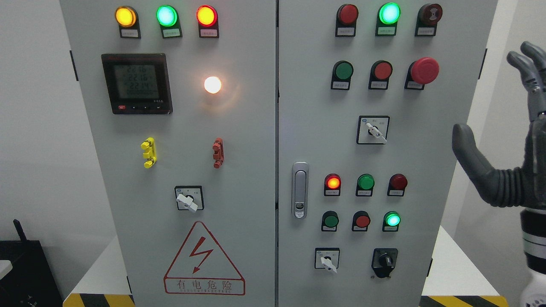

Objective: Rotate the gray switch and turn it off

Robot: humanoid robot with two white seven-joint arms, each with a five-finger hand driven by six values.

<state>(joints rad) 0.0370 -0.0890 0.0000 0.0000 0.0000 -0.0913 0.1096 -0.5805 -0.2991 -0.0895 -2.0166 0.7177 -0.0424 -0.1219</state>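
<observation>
A grey control cabinet (256, 140) fills the view. It carries three rotary switches with light grey handles: one on the left door (188, 200), one at the upper right (375, 131) and one at the lower right (328, 261). All three handles point down and to the right. A black rotary switch (385, 261) sits beside the lower right one. My right hand (507, 179) is raised at the right edge, off the cabinet's right side. Its fingers are spread, it holds nothing and it touches no switch. My left hand is out of view.
Lit indicator lamps and push buttons cover both doors, with a red mushroom stop button (424, 70) at the upper right. A meter display (136, 83), a door latch (300, 189) and a high-voltage warning sign (204, 260) also show. A black box (25, 273) stands at the lower left.
</observation>
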